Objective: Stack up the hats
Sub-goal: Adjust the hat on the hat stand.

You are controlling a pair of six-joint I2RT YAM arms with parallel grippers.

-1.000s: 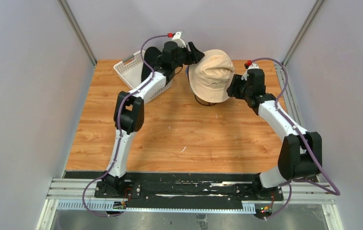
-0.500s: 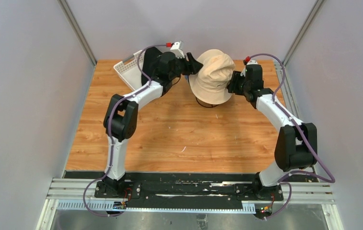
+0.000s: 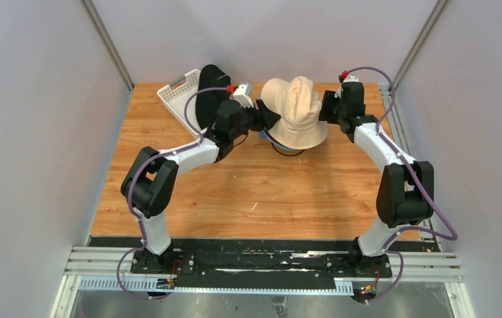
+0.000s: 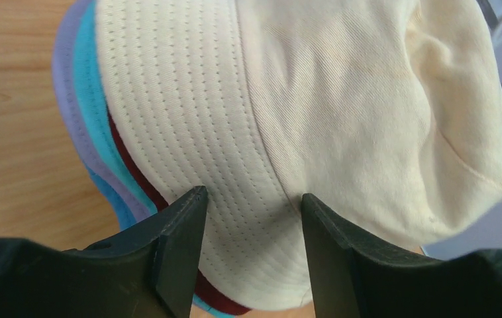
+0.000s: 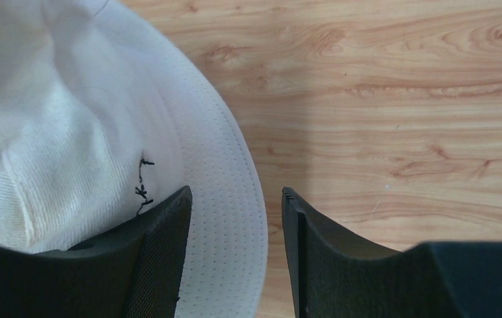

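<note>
1. Well to the left of the beige hat (image 3: 296,109), a white lattice basket (image 3: 177,95) is sitting on the wooden table (image 3: 255,185).
2. A black hat (image 3: 207,99) is lying in the basket's right part. It is lying to the left of the beige hat and apart from the beige hat.
3. The left gripper (image 3: 265,119) is pointing at the beige hat's left side. In the left wrist view its fingers (image 4: 175,258) are standing apart, released, with the hat's stitched brim showing in the gap. Whether the pads are touching the fabric cannot be told.
4. Four more brims are peeking out from under the beige hat's left edge, nested one under another. Going outward they are the dark red hat (image 4: 126,159), the teal hat (image 4: 89,93), the lavender hat (image 4: 66,99) and the blue hat (image 4: 110,199).
5. The beige hat is sitting on top of this stack, crown up, with the crown creased and dented.
6. A curved piece of a black wire stand (image 3: 287,152) is showing just under the beige hat's near edge.
7. The right gripper (image 3: 330,106) is hovering at the beige hat's right side. In the right wrist view its fingers (image 5: 159,265) are standing apart, with the brim's edge and bare wood both showing between them. It is released and is not clamping anything.
</note>
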